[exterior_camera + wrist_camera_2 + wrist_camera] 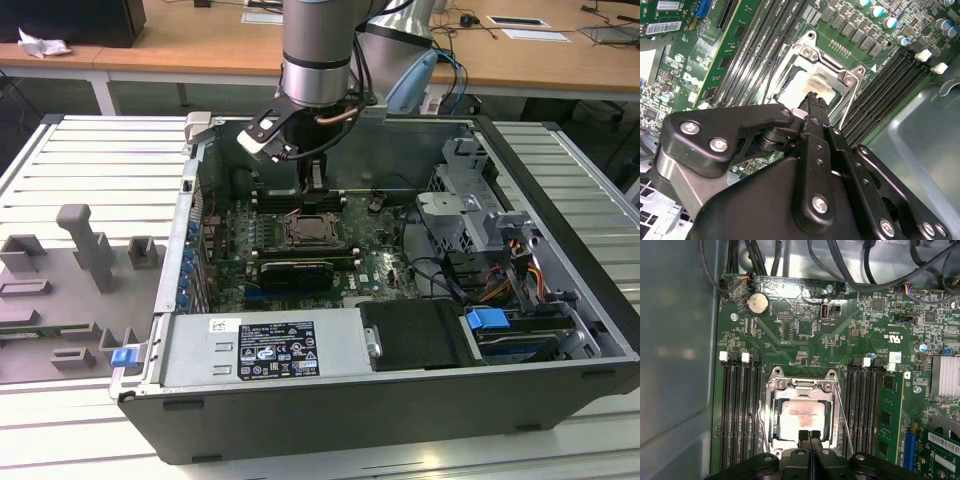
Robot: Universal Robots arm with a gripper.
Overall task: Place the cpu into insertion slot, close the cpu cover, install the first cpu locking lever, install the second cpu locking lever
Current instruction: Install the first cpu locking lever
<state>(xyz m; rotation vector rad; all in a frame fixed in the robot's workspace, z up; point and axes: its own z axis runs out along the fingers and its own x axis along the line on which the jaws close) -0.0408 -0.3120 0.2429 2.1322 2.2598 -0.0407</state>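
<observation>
The arm [315, 50] reaches down into the open case [560, 180], which lies on the ribbed tabletop [90, 150], and the pincer [315, 182] hangs right above the slot [305, 232] in the middle of the green board [790, 335]. In the first wrist view the pincer [809, 436] has its two black fingertips [803, 435] pressed together with nothing between them, and they sit over one edge of the slot, at the rim of the cpu [802, 415]. The cpu lies flat in the slot, its dull grey top showing through the cut-out of the cover [802, 385], which lies down around it (a reddish smear marks the middle of the chip). The second wrist view shows the same from behind the pincer [815, 97]: its closed tip stands over the near edge of the cpu [799, 82], with the cover's [832, 75] screwed silvery band on the far side of the slot. A thin wire lever [845, 420] runs along one flank of the slot, slanting away from it; I cannot tell whether it is latched. Long black memory slots [740, 410] lie in rows on both sides of the slot. A coin cell [758, 304] sits well beyond the slot, near the board's edge.
</observation>
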